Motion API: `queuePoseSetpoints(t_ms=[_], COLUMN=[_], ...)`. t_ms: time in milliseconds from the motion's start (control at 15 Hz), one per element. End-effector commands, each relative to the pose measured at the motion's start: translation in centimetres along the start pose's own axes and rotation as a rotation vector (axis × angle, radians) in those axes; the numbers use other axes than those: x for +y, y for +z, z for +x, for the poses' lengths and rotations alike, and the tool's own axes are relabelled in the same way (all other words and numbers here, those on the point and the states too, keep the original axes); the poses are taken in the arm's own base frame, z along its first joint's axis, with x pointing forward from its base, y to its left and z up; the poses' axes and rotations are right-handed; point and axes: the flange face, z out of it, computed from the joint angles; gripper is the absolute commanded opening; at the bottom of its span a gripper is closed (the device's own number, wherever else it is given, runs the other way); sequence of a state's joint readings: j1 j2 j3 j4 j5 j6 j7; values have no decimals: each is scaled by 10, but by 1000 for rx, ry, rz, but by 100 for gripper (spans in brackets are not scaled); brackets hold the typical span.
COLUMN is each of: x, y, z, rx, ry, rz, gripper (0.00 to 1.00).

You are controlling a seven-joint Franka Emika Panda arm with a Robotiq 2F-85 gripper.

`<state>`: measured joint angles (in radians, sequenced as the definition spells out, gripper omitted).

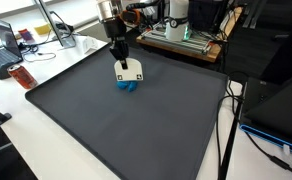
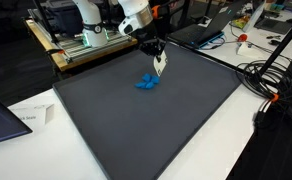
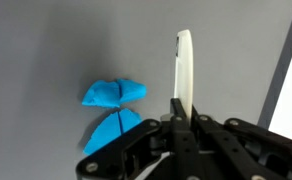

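My gripper (image 3: 183,108) is shut on a thin white flat piece (image 3: 184,62), which stands edge-on and sticks out beyond the fingertips in the wrist view. In both exterior views the arm hangs over the far part of a dark grey mat (image 1: 116,125), with the white piece (image 1: 129,70) (image 2: 160,64) held just above it. Crumpled bright blue pieces lie on the mat to the left of the jaws. These blue pieces sit right beside and partly under the white piece; whether they touch I cannot tell.
A machine frame with green parts (image 1: 181,38) stands behind the mat. A laptop (image 1: 4,45) and a red object (image 1: 22,76) lie on the white table beside it. Cables (image 2: 271,80) and a dark monitor (image 1: 281,105) border the mat's other side.
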<state>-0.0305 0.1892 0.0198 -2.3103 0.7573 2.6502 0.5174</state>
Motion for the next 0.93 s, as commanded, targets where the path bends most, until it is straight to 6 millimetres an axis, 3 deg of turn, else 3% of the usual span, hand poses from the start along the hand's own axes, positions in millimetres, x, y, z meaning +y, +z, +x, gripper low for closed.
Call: queuePoseSetpoints(t_ms=[0, 867], x=[-7, -2], y=[0, 10], z=[-2, 10], rx=[53, 159], ry=[26, 77], rz=[76, 140], gripper=[1, 1])
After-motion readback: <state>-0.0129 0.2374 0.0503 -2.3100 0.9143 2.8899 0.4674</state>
